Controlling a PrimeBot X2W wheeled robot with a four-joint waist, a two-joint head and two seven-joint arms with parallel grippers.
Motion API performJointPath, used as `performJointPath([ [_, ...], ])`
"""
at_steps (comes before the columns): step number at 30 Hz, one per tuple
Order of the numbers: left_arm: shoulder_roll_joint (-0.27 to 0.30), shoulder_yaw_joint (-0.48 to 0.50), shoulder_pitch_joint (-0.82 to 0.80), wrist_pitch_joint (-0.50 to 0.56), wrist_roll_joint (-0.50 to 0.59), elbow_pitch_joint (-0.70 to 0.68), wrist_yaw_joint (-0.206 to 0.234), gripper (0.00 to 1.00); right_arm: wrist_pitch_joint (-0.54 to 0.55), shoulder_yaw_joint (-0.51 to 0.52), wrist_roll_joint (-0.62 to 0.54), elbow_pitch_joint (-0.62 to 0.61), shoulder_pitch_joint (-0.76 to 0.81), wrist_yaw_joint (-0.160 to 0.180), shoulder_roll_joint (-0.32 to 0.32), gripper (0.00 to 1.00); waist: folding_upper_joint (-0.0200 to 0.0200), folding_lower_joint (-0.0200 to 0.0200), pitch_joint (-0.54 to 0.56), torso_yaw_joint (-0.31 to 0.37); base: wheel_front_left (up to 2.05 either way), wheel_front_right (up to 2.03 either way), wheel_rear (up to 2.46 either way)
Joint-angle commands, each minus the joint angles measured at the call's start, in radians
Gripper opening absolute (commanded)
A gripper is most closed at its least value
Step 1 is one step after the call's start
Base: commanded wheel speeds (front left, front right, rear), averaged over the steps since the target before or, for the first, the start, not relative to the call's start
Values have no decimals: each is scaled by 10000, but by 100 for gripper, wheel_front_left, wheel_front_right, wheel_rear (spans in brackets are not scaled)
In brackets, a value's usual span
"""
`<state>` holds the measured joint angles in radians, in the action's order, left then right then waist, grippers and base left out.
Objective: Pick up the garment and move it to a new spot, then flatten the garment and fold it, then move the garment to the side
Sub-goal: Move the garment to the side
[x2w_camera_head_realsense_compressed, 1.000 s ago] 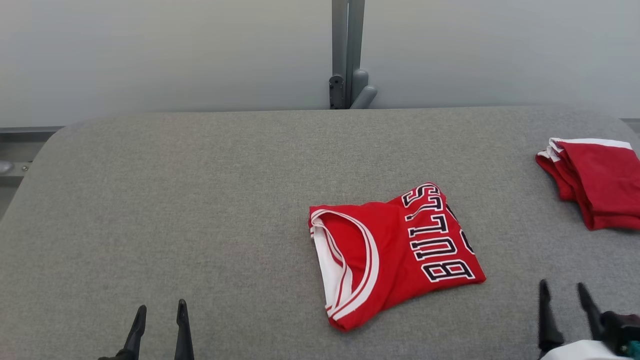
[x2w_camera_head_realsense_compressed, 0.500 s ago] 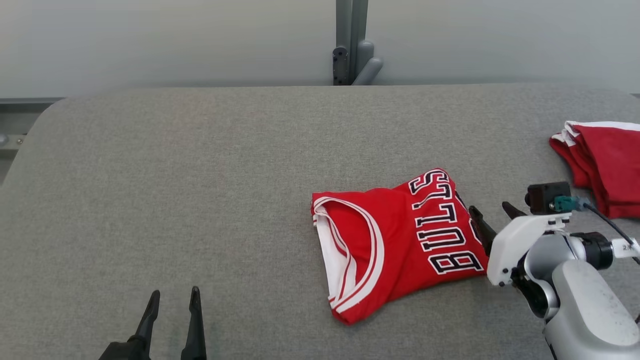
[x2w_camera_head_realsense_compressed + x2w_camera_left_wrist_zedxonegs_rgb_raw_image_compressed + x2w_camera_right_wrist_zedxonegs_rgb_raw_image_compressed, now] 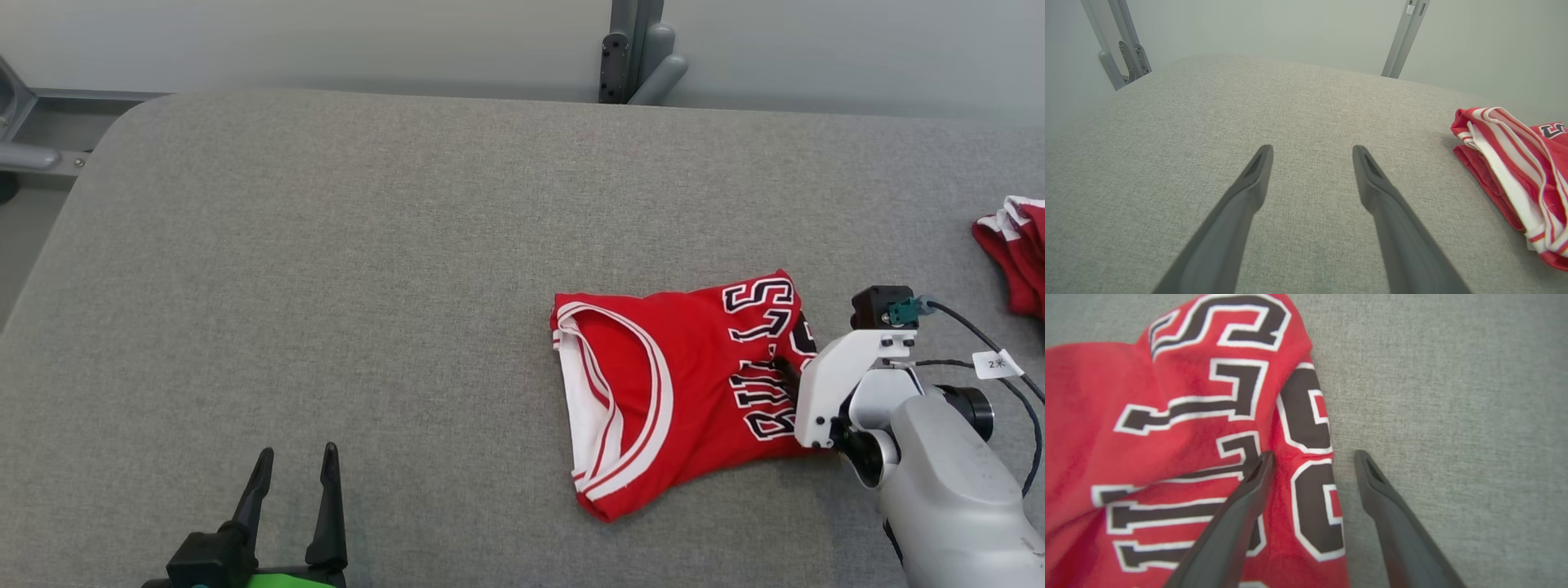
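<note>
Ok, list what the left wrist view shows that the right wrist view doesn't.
Left wrist, not right: the open left pincer, metal posts, white-striped trim. Right wrist, not left: the open right pincer astride the edge of the red Bulls jersey, a black numeral. Both: that jersey, the grey padded table.

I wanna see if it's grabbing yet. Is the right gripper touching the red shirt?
Touching. In the right wrist view, one finger of the right gripper presses into the red shirt, creasing the cloth there.
</note>
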<state>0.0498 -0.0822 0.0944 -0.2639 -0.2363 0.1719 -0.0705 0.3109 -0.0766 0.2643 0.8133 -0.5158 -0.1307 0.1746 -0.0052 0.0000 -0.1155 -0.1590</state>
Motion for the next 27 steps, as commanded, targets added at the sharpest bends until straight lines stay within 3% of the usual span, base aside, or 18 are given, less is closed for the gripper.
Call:
performJointPath([
  [1,17,17,-117,0,-5,31,1,100,106,-24,190,327,-2,-2,-145,100,52,0,-97,-51,0,0,0],
  [2,17,14,-118,0,-4,40,-5,100,162,-66,377,542,-26,-2,-268,100,52,0,-119,-39,0,0,0],
  [3,17,19,-125,0,-8,41,-3,100,155,-48,677,701,-45,-2,-413,46,52,0,-136,-17,0,0,0],
  [4,17,18,-145,0,-21,35,20,100,144,-63,975,800,-101,-8,-511,7,52,0,-155,14,0,0,0],
  [5,17,55,-196,0,-67,2,91,100,170,-301,1533,738,-225,-30,-553,0,52,0,-184,114,0,0,0],
  [15,17,351,-338,2,15,-270,43,100,572,-509,3535,-1141,-1879,6,1354,0,52,0,-566,1113,0,0,0],
  [19,18,396,-457,2,57,-346,-7,100,1050,-251,3617,-1779,-2566,4,2054,0,52,0,-813,1490,0,0,0],
  [27,18,539,-829,0,313,-366,-163,100,1776,570,2899,-2549,-3379,1,2600,0,52,0,-1360,1962,0,0,0],
])
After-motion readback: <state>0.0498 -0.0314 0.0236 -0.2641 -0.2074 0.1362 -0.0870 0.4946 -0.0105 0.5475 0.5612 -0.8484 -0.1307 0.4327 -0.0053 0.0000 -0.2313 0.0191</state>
